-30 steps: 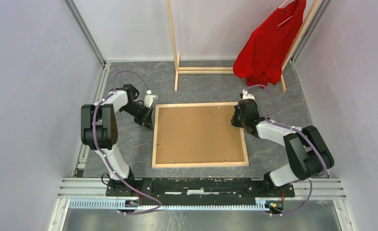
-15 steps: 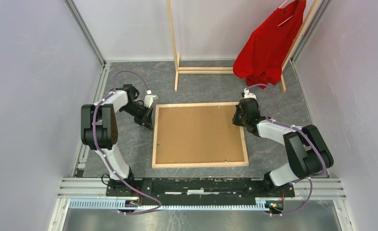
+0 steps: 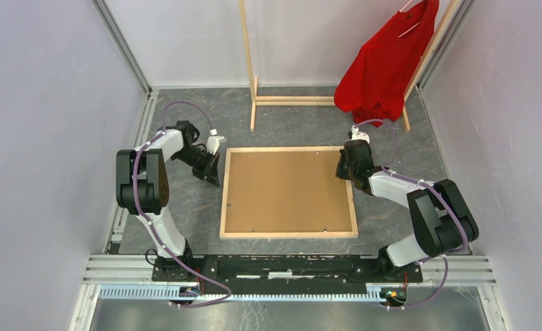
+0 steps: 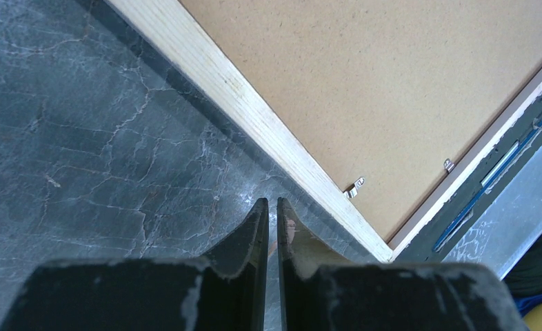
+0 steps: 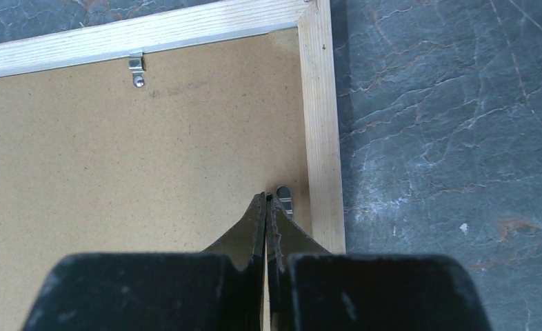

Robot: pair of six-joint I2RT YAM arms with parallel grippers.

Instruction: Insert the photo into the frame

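Note:
The frame (image 3: 289,235) lies back-up on the dark table, its light wood rails showing. Inside it sits the photo (image 3: 289,189), only its plain brown board back visible; the printed side is hidden. My left gripper (image 3: 214,179) is shut with only a thin slit between its fingers and holds nothing. It hangs over bare table just outside the frame's left rail (image 4: 254,121). My right gripper (image 5: 267,196) is shut too. Its tips rest on the board (image 5: 116,158) beside a small metal clip (image 5: 284,196) at the right rail (image 5: 321,124).
A tall wooden clothes rack (image 3: 249,62) with a red shirt (image 3: 385,62) stands at the back. Grey walls close in left and right. An aluminium rail (image 3: 289,265) with the arm bases runs along the near edge. More metal clips (image 5: 137,69) line the frame's inner edge.
The frame with the board has slid slightly to the right. My right gripper moved a little right and away with it. The left gripper has stayed put.

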